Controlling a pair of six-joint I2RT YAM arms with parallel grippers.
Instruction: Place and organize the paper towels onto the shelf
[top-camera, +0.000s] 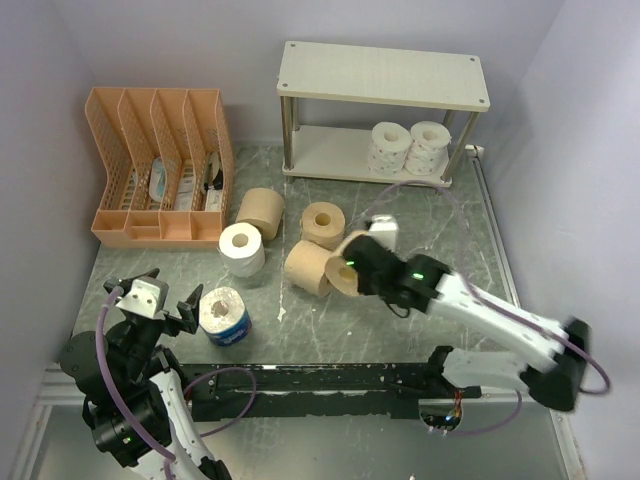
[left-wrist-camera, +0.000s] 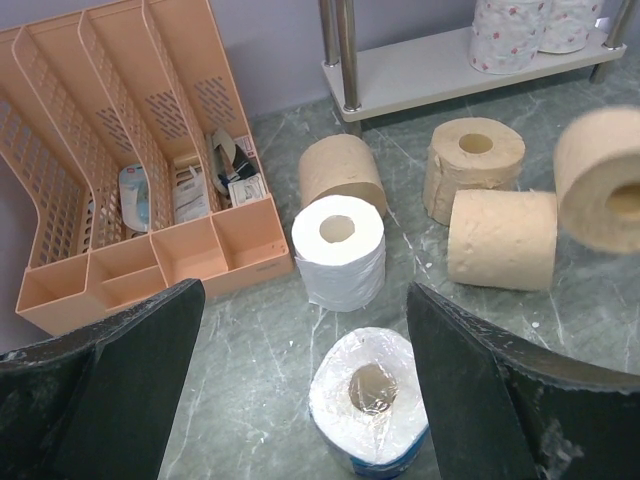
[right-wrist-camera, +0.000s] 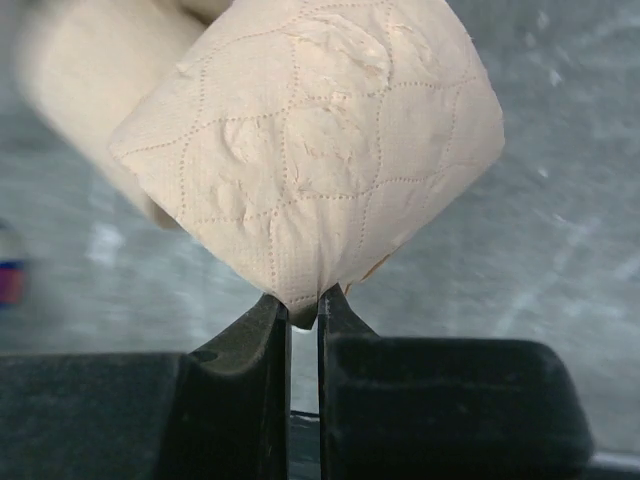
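Observation:
The shelf (top-camera: 383, 75) stands at the back, with two white speckled rolls (top-camera: 408, 147) on its lower board. My right gripper (top-camera: 358, 263) is shut on the edge of a tan roll (right-wrist-camera: 310, 150) and holds it above the table. Three more tan rolls (top-camera: 261, 212) (top-camera: 323, 224) (top-camera: 307, 268) and a white roll (top-camera: 241, 249) sit mid-table. My left gripper (left-wrist-camera: 303, 295) is open and empty. It hovers high above the table, to the left of the blue-wrapped roll (left-wrist-camera: 368, 400), which stands upright between its fingers in the left wrist view.
An orange mesh file organizer (top-camera: 160, 165) with papers in it stands at the back left. Purple-grey walls close the table on three sides. A black rail (top-camera: 330, 380) runs along the near edge between the arm bases.

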